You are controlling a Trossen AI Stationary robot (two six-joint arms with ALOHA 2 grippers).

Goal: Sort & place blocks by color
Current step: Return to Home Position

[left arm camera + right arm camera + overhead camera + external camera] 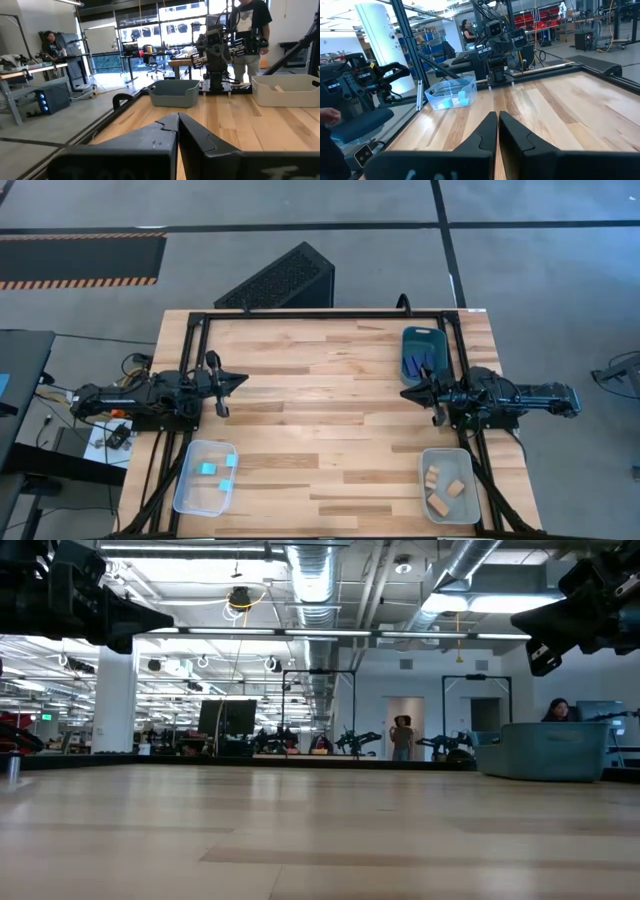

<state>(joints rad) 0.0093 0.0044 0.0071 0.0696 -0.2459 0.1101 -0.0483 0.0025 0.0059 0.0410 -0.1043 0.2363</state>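
Every block I see lies in a tray. Cyan cubes (207, 469) sit in the clear tray (191, 502) at the near left, also in the right wrist view (460, 97). Pale wood pieces (446, 491) lie in the grey tray (425, 513) at the near right. Dark blue bars (415, 361) fill the dark teal tray (423, 333) at the far right. My left gripper (243, 379) hovers shut at the table's left edge, and my right gripper (405, 392) hovers shut at the right edge, just near of the teal tray. Both point toward the table's middle.
The black frame rails (320, 313) run along the far edge and down both sides of the table. A dark perforated box (285, 278) stands on the floor beyond the far edge. People show in the room behind. The wooden middle of the table (320, 400) lies between the arms.
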